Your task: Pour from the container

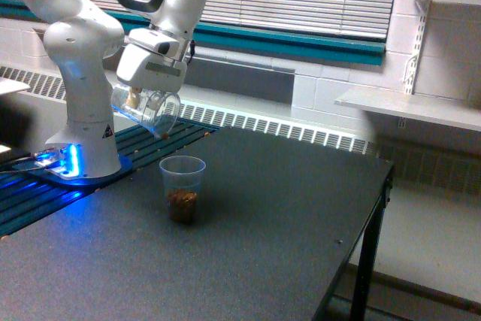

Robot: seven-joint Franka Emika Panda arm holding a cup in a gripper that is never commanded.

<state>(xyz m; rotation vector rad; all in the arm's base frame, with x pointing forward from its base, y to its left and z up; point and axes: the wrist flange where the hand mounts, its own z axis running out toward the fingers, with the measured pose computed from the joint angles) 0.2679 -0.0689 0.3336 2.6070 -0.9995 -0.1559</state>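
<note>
My gripper point(146, 95) is shut on the container point(146, 112), a clear glass mug-like jar. It hangs tilted, mouth pointing down toward the exterior view's right, above and a little left of the plastic cup. A small brown bit shows at its lip. The ribbed clear plastic cup point(183, 188) stands upright on the dark table point(263, 223) with brown pieces piled in its bottom. The fingers are mostly hidden behind the glass.
The arm's white base point(83, 140) stands at the left with a blue light at its foot, on a slatted surface. The table's right edge point(379, 208) drops off to the floor. A wall shelf point(406, 107) hangs at the right.
</note>
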